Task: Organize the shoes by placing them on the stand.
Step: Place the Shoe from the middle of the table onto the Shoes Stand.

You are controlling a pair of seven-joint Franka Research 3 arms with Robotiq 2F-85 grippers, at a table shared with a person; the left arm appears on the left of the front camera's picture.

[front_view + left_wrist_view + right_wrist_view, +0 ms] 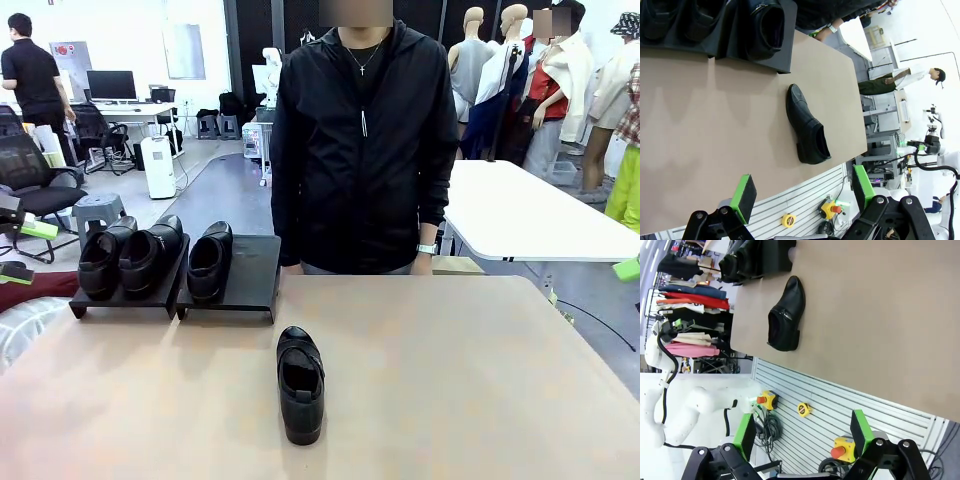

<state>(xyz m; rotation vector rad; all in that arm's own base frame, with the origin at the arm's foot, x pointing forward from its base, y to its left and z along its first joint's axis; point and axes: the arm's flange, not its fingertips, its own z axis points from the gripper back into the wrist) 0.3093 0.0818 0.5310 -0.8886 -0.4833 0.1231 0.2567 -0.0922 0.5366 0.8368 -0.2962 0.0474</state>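
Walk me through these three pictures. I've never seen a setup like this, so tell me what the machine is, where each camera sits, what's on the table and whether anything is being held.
This is a two-armed robot at a brown table, with a person standing at the far side. The front view looks across the table from the robot's side. The other two come from cameras on the robot's wrists, so they look tilted.

In each wrist view, the black fingers with green pads rising from the bottom edge are that arm's gripper: the left gripper and the right gripper. Both are open and hold nothing.

On the table's far left stand two low black stands. The left stand carries two black shoes; the right stand carries one shoe. A fourth shoe lies alone on the table, not yet placed.
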